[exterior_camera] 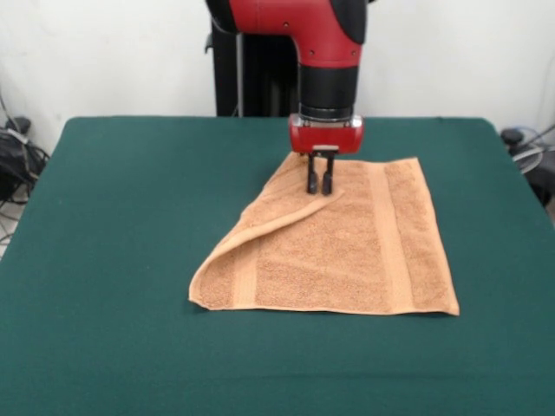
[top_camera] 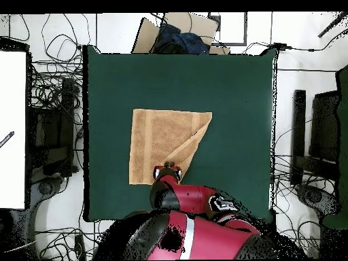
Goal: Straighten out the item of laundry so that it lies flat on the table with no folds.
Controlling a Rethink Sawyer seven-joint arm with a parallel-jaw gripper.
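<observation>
A white wall backs the dark green counter point(exterior_camera: 113, 260). The orange-tan towel point(exterior_camera: 347, 260) lies near its middle, spreading forward from under the claw point(exterior_camera: 319, 184), one corner folded over diagonally. The claw's fingers point(exterior_camera: 311, 178) stand nearly together, tips at the fold's top end; whether they pinch cloth is unclear.

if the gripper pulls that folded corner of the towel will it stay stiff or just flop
Probably flop: the towel already drapes in a soft diagonal fold, so it looks limp. Its looped terry surface on the cloth-like table likely grips instead of sliding, so a push may bunch it. It seems light; the gripper, fingers close together at the fold, could probably lift the flap easily.
</observation>
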